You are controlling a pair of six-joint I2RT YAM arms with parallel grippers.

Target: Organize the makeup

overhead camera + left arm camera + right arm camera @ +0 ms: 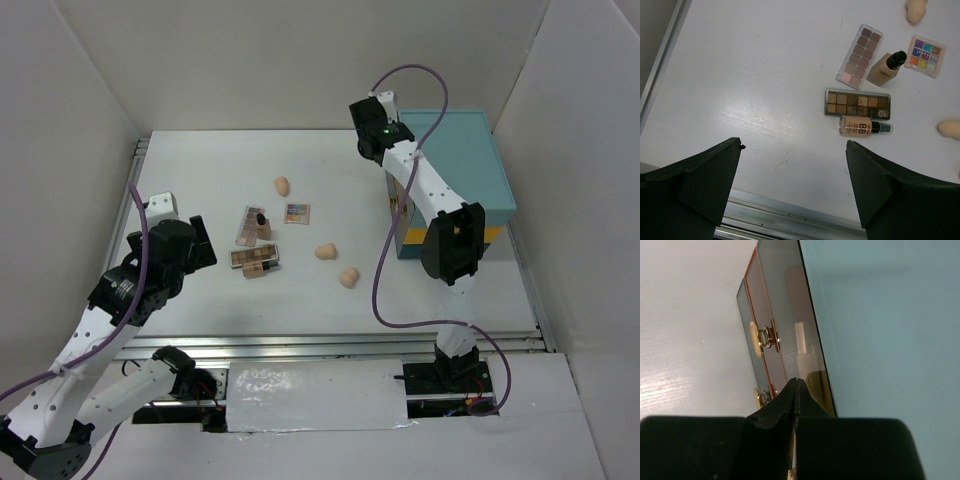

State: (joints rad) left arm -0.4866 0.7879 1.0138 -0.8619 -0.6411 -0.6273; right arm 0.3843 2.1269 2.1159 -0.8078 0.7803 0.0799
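Over the left side of the worktop (740,75), your left hand (794,150) hangs with its fingers spread as wide as they go and nothing between them. Straight ahead of it is the makeup, all out loose. Nearest is the BB tube (860,126), lying on its side and touching the long palette (857,102). Beyond those are the pale palette (860,56) with the foundation bottle (885,67) right against it, then the small bright palette (925,55). Three peach sponges (325,251) sit scattered farther right.

That tube looks light and round, so it will likely roll; pinch it across the middle of the body, not the cap. The palettes are stiff, flat and low, so there's little edge to catch. Take them across the short width and expect some sliding. The bottle looks hard and probably slick, so grip the body below the black cap. The sponges should squash, so go gently around the fat end.

Over at the teal case (460,150), your right hand (796,382) has its fingers pressed tight together with nothing visible between them. The tips sit at the smoky drawer fronts (767,335), close to the gold knobs (760,338).
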